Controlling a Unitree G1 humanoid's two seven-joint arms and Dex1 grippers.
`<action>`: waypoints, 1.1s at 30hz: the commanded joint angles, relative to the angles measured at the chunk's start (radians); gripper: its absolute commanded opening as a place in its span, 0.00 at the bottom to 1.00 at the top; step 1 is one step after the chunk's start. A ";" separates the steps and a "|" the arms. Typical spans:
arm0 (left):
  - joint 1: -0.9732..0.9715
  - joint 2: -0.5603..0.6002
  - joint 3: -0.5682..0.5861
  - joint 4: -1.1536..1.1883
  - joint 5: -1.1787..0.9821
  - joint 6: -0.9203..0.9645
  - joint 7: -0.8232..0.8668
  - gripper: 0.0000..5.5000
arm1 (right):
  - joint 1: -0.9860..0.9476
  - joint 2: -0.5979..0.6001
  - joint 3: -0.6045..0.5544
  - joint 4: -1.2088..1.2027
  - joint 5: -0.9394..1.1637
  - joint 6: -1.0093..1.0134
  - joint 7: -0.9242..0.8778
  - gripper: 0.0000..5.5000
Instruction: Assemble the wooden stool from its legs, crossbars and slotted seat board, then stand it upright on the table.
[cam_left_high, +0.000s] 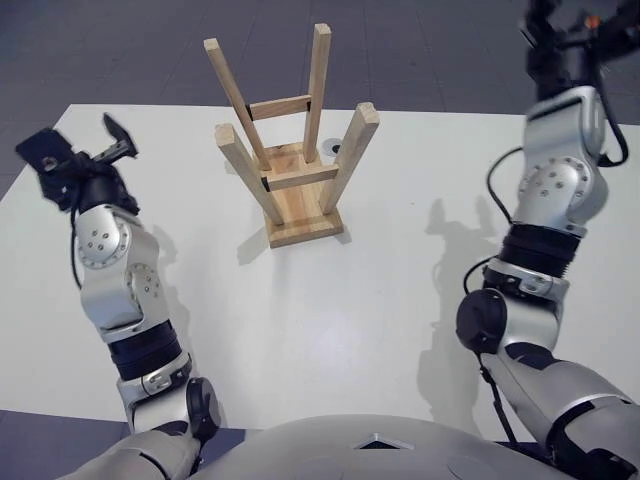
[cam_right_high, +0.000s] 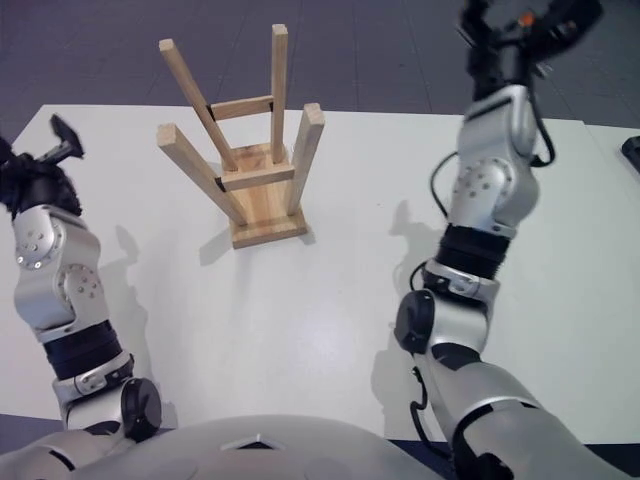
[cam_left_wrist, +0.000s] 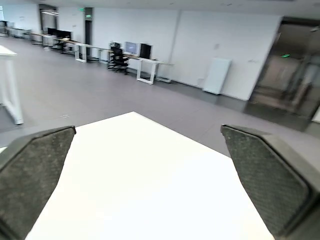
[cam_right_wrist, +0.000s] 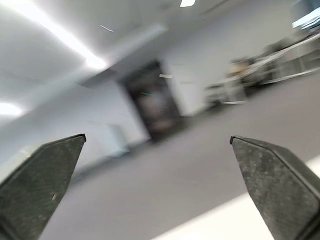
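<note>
White tabletop (cam_left_high: 380, 290) is occupied by the upturned stool (cam_left_high: 290, 168), judged light, rigid, best gripped by a leg (cam_left_high: 350, 160); left gripper (cam_left_wrist: 148, 131) and right gripper (cam_right_wrist: 157, 136) are held open, well apart from it.

No legible txt anywhere from where I'm standing. Closest thing: a green lit sign (cam_left_wrist: 286, 55) inside the dark doorway (cam_left_wrist: 292, 90) across the room, and a second green sign (cam_left_wrist: 80, 9) up high farther back. Both too small & blurry to read.
</note>
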 joint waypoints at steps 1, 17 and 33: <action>0.026 0.004 -0.269 -0.169 0.015 0.045 -0.143 0.98 | 0.148 0.117 0.251 -0.085 -0.048 0.101 0.078 0.98; -0.019 -0.076 -0.306 0.146 0.156 0.045 -0.075 0.98 | 0.308 0.217 0.389 -0.147 -0.182 0.234 0.030 0.98; 0.033 0.097 -0.270 0.020 0.146 -0.121 -0.323 0.98 | -0.239 0.062 0.348 0.739 -0.282 -0.303 0.293 0.98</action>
